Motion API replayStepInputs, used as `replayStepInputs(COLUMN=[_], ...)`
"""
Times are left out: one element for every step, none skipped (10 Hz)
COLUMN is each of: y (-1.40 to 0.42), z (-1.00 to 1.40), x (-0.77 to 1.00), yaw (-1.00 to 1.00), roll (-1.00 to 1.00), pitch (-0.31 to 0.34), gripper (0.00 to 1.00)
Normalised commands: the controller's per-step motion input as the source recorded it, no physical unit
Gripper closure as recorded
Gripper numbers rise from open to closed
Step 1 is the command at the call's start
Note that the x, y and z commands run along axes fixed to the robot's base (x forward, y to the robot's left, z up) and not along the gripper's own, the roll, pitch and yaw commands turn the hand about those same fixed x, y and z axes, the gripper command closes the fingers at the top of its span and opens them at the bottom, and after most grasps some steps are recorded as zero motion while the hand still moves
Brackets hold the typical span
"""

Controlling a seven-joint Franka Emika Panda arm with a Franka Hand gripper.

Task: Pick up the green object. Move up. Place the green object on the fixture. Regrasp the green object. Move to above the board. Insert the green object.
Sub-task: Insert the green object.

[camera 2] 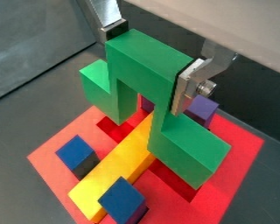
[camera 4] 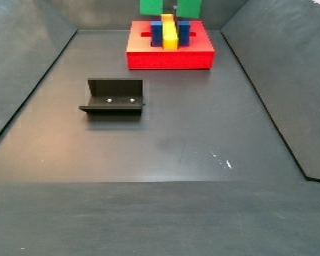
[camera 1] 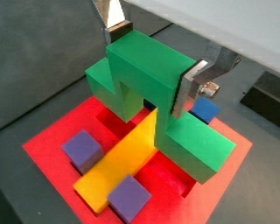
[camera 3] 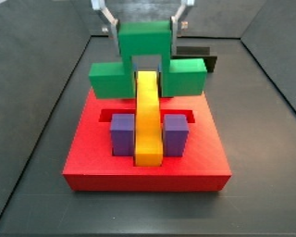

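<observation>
Green object [camera 1: 149, 83] sat upright over the board [camera 3: 144, 157], its central block on top and its two side arms spread out low to either side, so the long axis ran across the board, crosswise to the yellow bar [camera 3: 147, 116]. In both wrist views the piece straddled that bar like an arch, one arm down near a recessed slot on each side; whether it was fully seated could not be told. In a side view [camera 3: 145, 65] the arms showed level behind the bar's far end.

Gripper [camera 2: 149, 59] came straight down from above at the far end of the surface [camera 4: 176, 150], over the board. Fingers [camera 1: 203, 80] were clamped on the central block, one silver plate flat against each opposite face, spread only as wide as that block. The second finger [camera 2: 108, 17] showed at the block's far face.

Purple blocks [camera 3: 123, 134] flanked the yellow bar in a side view, and in a wrist view one blue block [camera 2: 74, 153] lay beside the bar and another [camera 2: 125, 199] at its end.

The fixture [camera 4: 113, 98] stood alone on the dark surface, well apart from the board, with nothing on it.
</observation>
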Motion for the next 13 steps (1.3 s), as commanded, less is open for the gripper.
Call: replayStepInputs(y=[0.01, 0.00, 0.00, 0.00, 0.00, 0.00, 0.00, 0.00, 0.00, 0.00, 0.00, 0.00, 0.00], z=[-0.10, 0.00, -0.12, -0.16, -0.17, -0.21, -0.28, -0.35, -0.33, -0.27, -0.25, -0.26, -0.26], x=[0.00, -0.07, -0.23, -0.02, 0.00, 0.00, 0.00, -0.04, 0.00, 0.01, 0.02, 0.00, 0.03], yaw=[0.00, 0.00, 0.00, 0.00, 0.00, 0.00, 0.01, 0.07, 0.13, 0.13, 0.12, 0.11, 0.19], roll=[0.00, -0.12, -0.16, -0.08, -0.03, 0.00, 0.00, 0.03, 0.00, 0.00, 0.00, 0.00, 0.01], pitch=[0.013, -0.031, -0.081, 0.000, 0.006, 0.013, 0.011, 0.000, 0.000, 0.007, 0.017, 0.029, 0.024], gripper=[1.00, 1.00, 1.00, 1.00, 1.00, 1.00, 1.00, 1.00, 1.00, 1.00, 1.00, 1.00, 1.00])
